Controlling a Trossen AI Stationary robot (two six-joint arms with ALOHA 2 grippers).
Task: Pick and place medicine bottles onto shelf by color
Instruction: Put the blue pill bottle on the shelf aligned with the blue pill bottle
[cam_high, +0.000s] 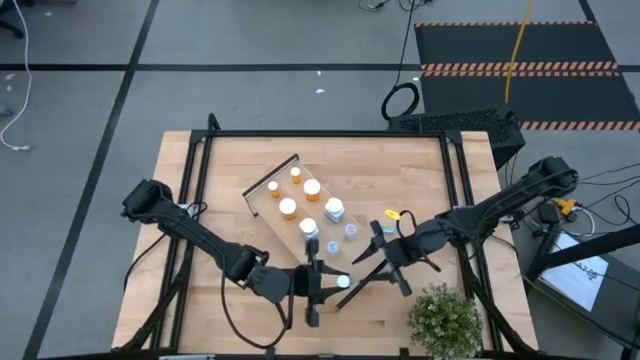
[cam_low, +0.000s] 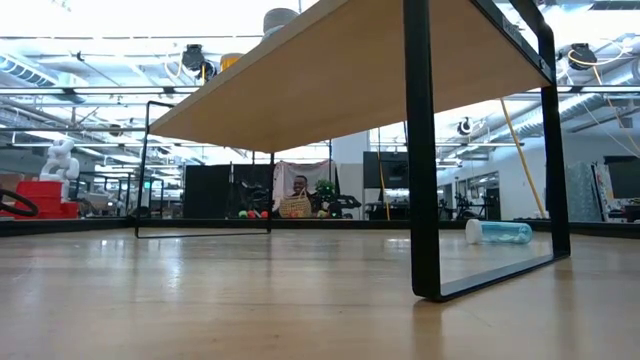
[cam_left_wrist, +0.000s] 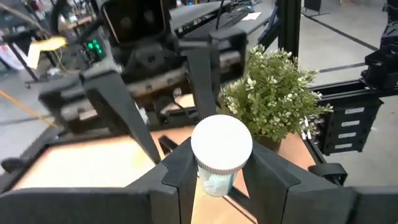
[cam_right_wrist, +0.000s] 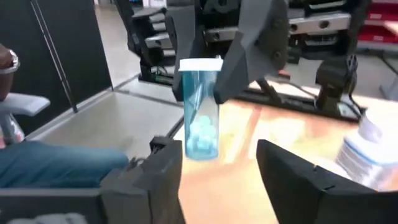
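Observation:
A pale blue medicine bottle with a white cap stands upright in the air near the table's front edge, and my left gripper is shut on it. My right gripper is open just to the right of it, its fingers apart from the bottle. The shelf, a light-wood board with dark end walls, lies slantwise mid-table. Several orange bottles and pale ones stand on it. In the low view another pale bottle lies on its side on the table. My left gripper pinches the bottle's body just under the white cap between its two fingers. The fingers come about level from the table's left side. The bottle stands upright with its cap up, and its lower part hangs below the fingers, clear of the table.
A small potted plant stands at the table's front right corner, close to both grippers. A black frame runs round the tabletop. Another pale bottle shows beside my right gripper. There is bare wood at the table's front left.

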